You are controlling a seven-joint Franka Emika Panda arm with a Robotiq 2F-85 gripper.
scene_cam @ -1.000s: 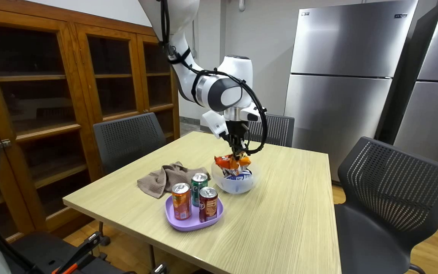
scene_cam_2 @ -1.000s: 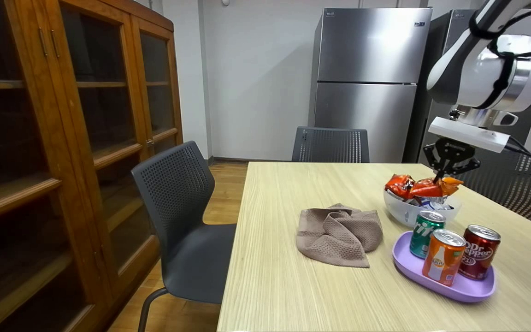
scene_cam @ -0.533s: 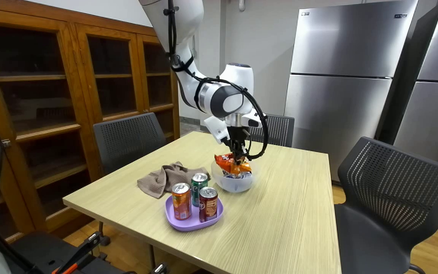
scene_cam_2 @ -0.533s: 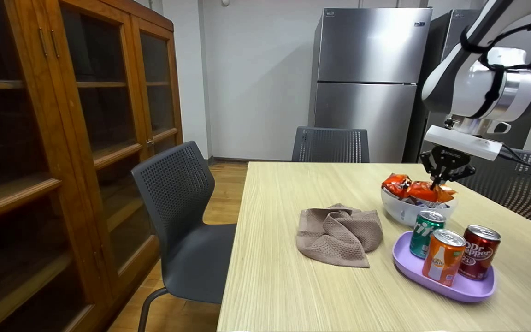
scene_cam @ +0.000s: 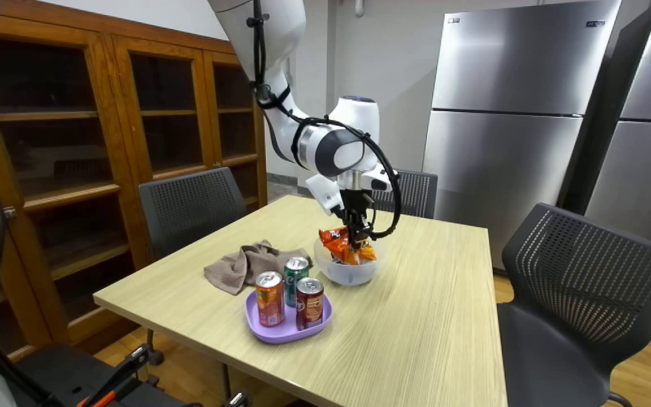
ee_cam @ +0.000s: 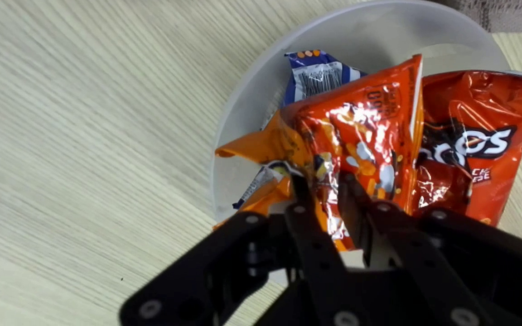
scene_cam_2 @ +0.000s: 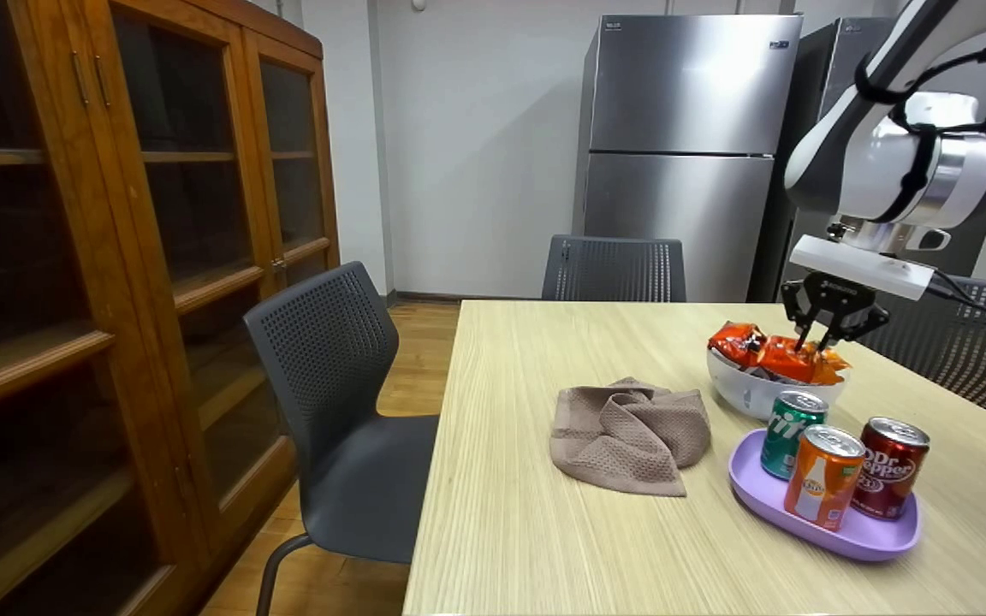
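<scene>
Claw [ee_cam: 324,181] parted over one orange bag [ee_cam: 365,131]; three cans [scene_cam_2: 823,488] on one tray [scene_cam_2: 882,547].

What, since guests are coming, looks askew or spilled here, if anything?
The brown cloth lies crumpled on the table rather than folded, which looks untidy. Snack bags heap above the rim of the bowl. No spill shows.

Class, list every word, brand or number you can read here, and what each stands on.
"Dr Pepper": dark red can
"23": the same can
"rit": green can (partial)
"OS": rightmost red bag, wrist view (partial)
Too small or blurred: all other print, on orange can, orange-red bag, blue wrapper, refrigerator and elsewhere.
</scene>
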